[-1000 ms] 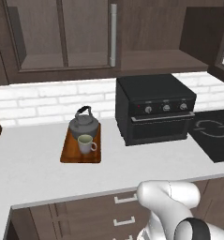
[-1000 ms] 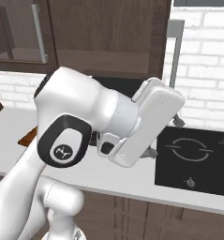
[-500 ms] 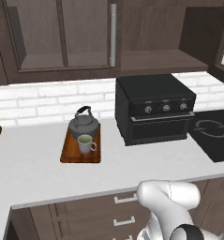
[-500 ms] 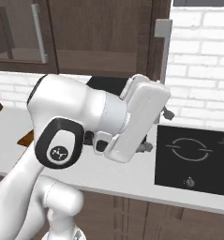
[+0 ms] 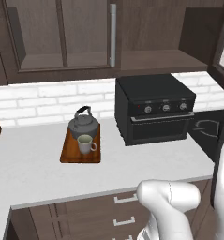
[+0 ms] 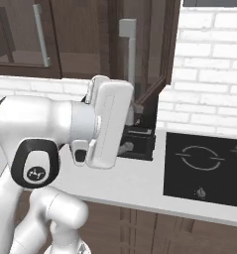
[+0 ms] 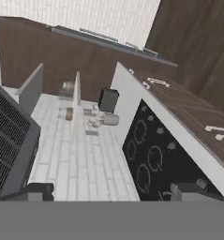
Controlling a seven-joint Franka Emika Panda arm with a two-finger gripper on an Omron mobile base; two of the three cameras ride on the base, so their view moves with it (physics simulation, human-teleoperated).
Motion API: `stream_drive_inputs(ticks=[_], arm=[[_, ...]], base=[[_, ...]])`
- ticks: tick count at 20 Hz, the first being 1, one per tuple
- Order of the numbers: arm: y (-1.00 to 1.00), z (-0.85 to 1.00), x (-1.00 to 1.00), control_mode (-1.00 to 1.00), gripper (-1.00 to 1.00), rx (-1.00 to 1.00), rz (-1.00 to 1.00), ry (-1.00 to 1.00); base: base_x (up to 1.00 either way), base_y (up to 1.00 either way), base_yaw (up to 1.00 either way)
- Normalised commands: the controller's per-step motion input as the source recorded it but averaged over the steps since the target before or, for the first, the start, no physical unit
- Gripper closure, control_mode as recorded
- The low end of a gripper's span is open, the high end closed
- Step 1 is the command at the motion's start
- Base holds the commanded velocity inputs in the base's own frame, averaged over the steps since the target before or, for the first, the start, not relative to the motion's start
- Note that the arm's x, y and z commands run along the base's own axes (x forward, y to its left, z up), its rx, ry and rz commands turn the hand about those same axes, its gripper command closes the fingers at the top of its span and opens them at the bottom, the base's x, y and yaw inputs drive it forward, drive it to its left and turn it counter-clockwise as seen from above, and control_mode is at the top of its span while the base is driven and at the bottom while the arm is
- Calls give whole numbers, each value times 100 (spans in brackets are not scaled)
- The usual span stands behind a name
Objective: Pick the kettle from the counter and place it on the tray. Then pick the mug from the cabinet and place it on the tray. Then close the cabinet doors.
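Kettle (image 5: 84, 124) and mug (image 5: 85, 143) on tray (image 5: 80, 146), fingers (image 7: 38, 191) spread apart, empty, well away

The white arm (image 6: 45, 134) rises from its base and bends at a dark-jointed elbow, its forearm reaching forward and to the right at about chest height. In the right base view the flat white hand (image 6: 107, 124) stands upright at the end of the wrist. The gripper (image 7: 111, 192) holds nothing, its two dark fingertips (image 7: 36, 191) set wide apart at the bottom of the hand view, which is rolled sideways.
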Motion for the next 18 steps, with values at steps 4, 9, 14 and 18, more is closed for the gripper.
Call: stream_drive_inputs(ticks=[4, 9, 14, 18], arm=[[63, 0, 44, -100, -100, -12, 25, 8], [70, 0, 42, -100, -100, -10, 23, 7], [53, 0, 58, -100, -100, -6, 24, 3], [66, -5, 62, -100, -100, -8, 22, 0]], base=[[0, 0, 0], [0, 0, 0], [0, 0, 0], [0, 0, 0]])
